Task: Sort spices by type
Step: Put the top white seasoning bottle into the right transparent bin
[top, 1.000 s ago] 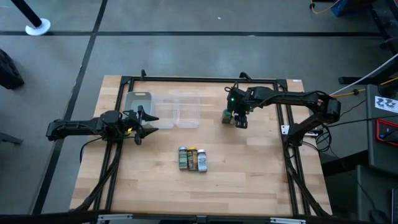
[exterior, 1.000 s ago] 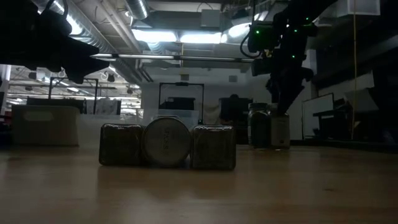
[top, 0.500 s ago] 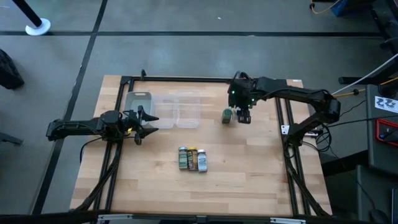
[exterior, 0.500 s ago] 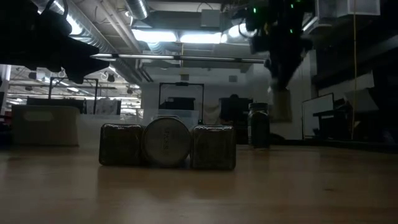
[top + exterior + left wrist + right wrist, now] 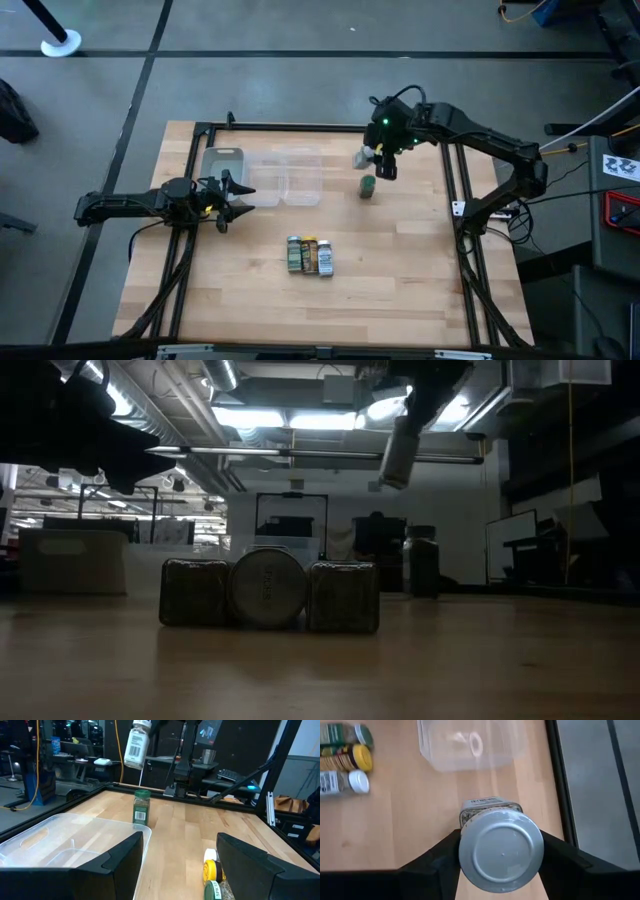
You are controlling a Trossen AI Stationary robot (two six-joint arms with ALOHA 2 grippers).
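The right gripper (image 5: 372, 158) holds 1 silver-lidded spice jar (image 5: 362, 157) in the air near the counter's far edge, its fingers clamped on the jar. Carry it level above the clear containers (image 5: 302, 177), clear of the green-lidded jar (image 5: 367, 187) standing below. The left gripper (image 5: 240, 197) waits with fingers apart near the counter's left edge; 3 jars (image 5: 309, 255) lie mid-counter.

Grey concrete floor (image 5: 300, 70) with dark seams, pale wood table (image 5: 400, 290), bright ceiling strip lights (image 5: 300, 420)
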